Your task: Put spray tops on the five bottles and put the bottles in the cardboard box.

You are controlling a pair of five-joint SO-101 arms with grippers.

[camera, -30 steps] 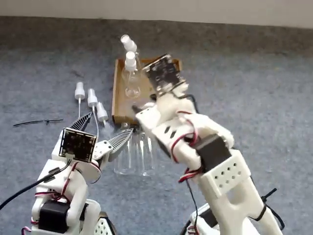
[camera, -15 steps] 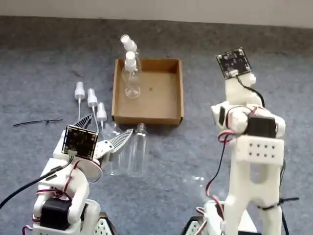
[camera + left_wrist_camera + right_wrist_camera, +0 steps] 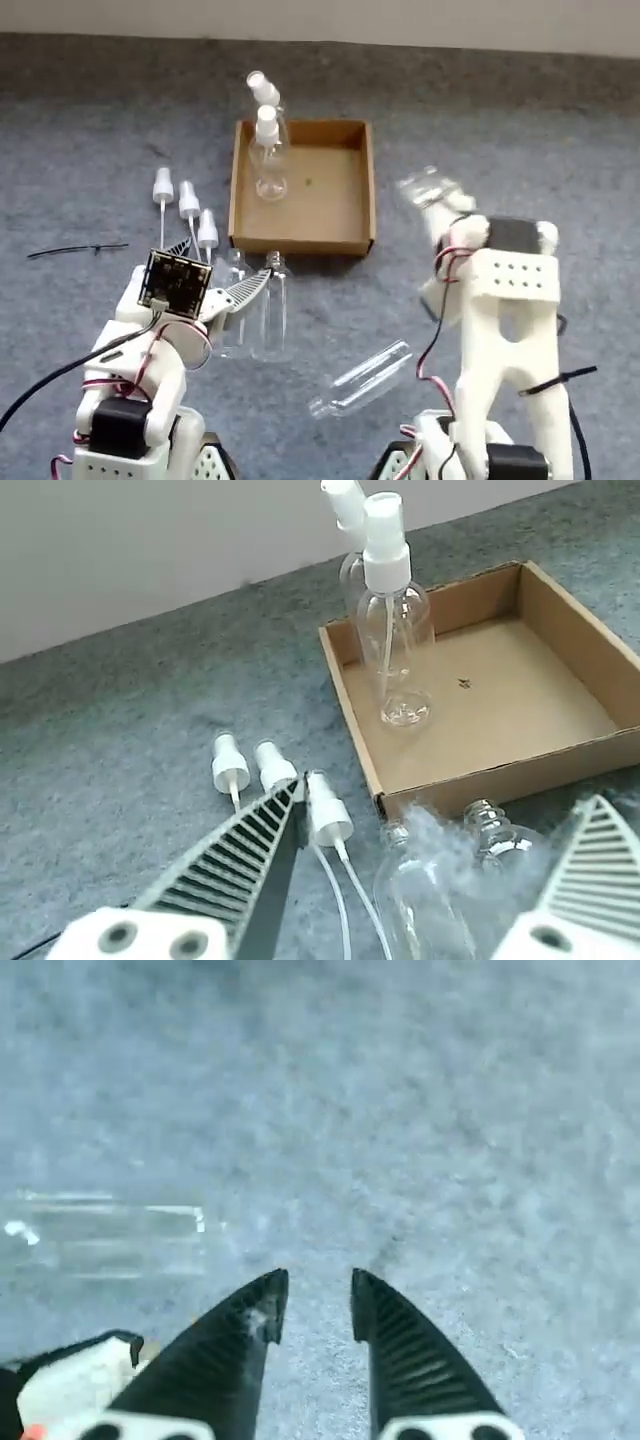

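Two capped bottles [image 3: 267, 130] stand at the cardboard box [image 3: 300, 243] (one clearly inside), three spray tops [image 3: 188, 200] lie loose, two bare bottles [image 3: 272, 315] sit between the left end effector's [image 3: 227, 256] spread fingers, a third bare bottle [image 3: 362, 378] lies on the tabletop [image 3: 500, 130], and the right end effector [image 3: 315, 1285] is narrowly apart, empty.

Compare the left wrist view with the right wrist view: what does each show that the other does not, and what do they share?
Left wrist view alone: the cardboard box, two bottles with tops on (the nearer one standing in the box), three loose spray tops on the carpet, and two uncapped bottles between the wide-open fingers of the left claw.
Right wrist view alone: the right claw, slightly open and holding nothing, and a blurred clear shape on the floor, probably a bottle lying down.
Both: the carpet.
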